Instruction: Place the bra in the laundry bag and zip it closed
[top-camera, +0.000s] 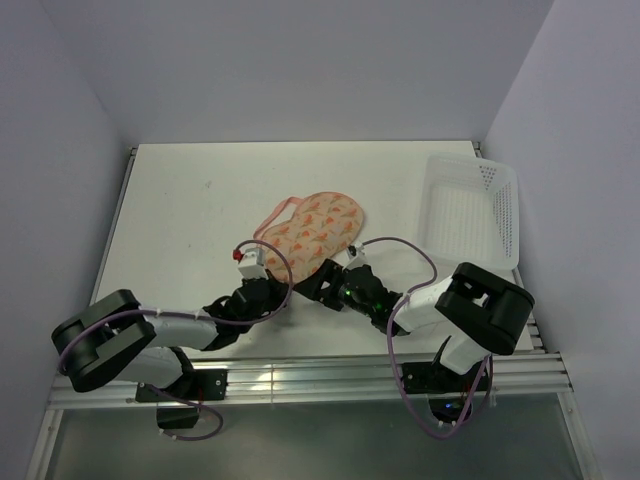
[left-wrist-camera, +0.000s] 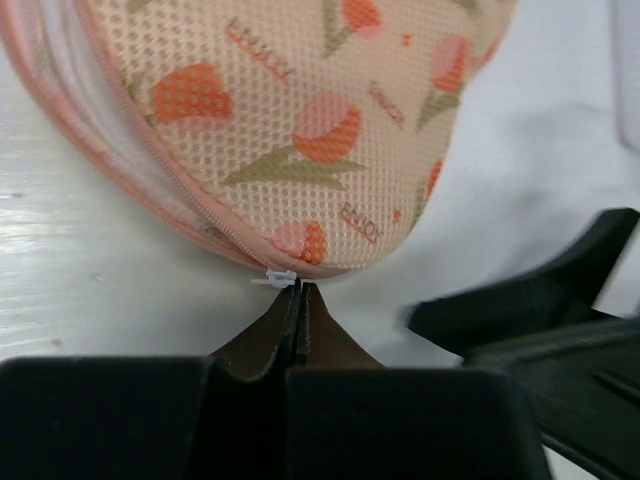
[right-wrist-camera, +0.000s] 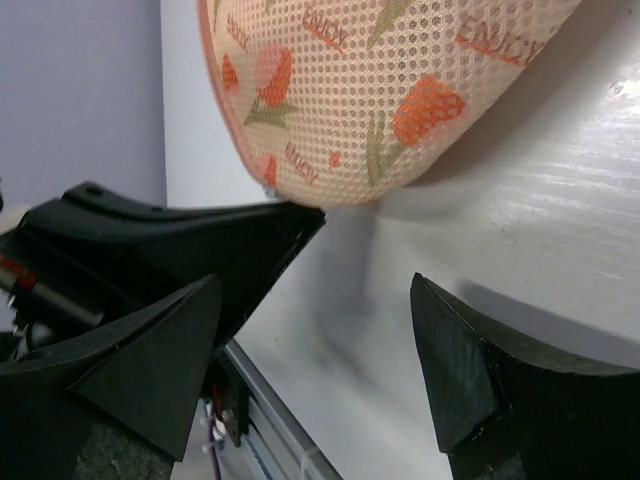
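The laundry bag (top-camera: 315, 228), peach mesh with an orange-red tulip pattern and pink zipper trim, lies mid-table. It also shows in the left wrist view (left-wrist-camera: 300, 120) and in the right wrist view (right-wrist-camera: 380, 90). My left gripper (top-camera: 283, 290) is at the bag's near end, its jaws shut at the small white zipper pull (left-wrist-camera: 275, 278). My right gripper (top-camera: 316, 284) is open and empty just right of it, its fingers (right-wrist-camera: 470, 350) low over the table below the bag's edge. The bra is hidden.
A white perforated plastic basket (top-camera: 470, 210) stands at the right edge of the table. The table's near metal rail (right-wrist-camera: 270, 420) runs on the near side of the grippers. The right gripper's black finger (left-wrist-camera: 540, 290) lies close beside the left gripper.
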